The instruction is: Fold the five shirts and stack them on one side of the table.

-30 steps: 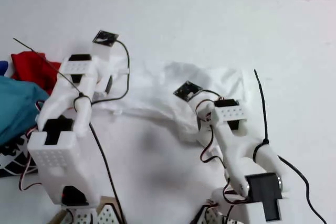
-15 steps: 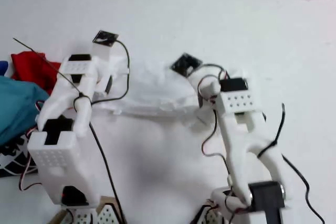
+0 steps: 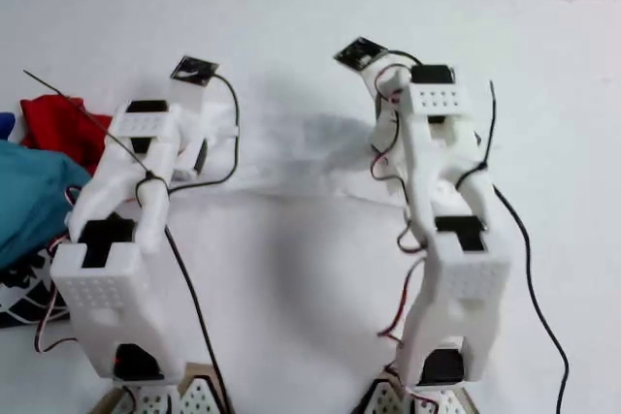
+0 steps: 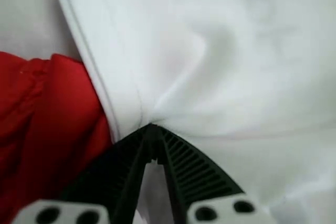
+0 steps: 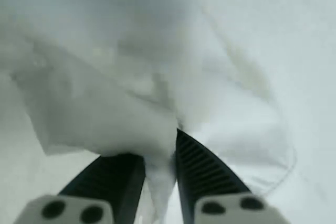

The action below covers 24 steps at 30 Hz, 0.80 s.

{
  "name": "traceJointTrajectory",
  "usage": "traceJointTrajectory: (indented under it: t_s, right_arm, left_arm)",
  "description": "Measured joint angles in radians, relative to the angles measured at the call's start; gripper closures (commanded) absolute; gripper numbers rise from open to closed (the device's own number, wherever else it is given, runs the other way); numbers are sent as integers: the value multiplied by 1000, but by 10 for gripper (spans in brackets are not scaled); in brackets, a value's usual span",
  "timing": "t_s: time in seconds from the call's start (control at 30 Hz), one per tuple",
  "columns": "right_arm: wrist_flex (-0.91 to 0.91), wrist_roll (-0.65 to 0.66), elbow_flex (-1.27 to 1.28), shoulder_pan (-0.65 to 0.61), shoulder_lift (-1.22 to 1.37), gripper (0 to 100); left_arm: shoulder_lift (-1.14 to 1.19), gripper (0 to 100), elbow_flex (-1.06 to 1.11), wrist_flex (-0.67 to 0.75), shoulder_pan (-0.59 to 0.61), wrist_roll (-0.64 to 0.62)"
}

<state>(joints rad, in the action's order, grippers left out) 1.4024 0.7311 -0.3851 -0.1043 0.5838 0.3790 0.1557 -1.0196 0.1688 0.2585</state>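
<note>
White shirt (image 3: 291,157) pinched: left hand (image 4: 152,129), right hand (image 5: 158,148); red shirt (image 4: 42,114) adjacent.

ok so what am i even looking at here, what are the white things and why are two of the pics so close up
The white things are two small robot arms, the left arm and the right arm, at a white table. The wide picture comes from a fixed camera looking down. The two close-ups come from a camera on each arm's wrist, so the black pincers there are the left gripper and the right gripper. Each is pinched shut on the white shirt lying between the arms. A red shirt and a teal shirt lie heaped beside the left arm.
</note>
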Motion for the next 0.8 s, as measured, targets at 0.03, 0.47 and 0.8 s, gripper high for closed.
traceJointTrajectory:
  t_s: [0.03,0.47,0.8]
  right_arm:
    - [25,-14,-55,0,46,829]
    - [229,-374,-720,114,292,865]
    - [344,-384,-738,72,281,978]
  left_arm:
    - [0,973,0,0,0,0]
    - [0,973,0,0,0,0]
    - [0,973,-2,-6,0,2]
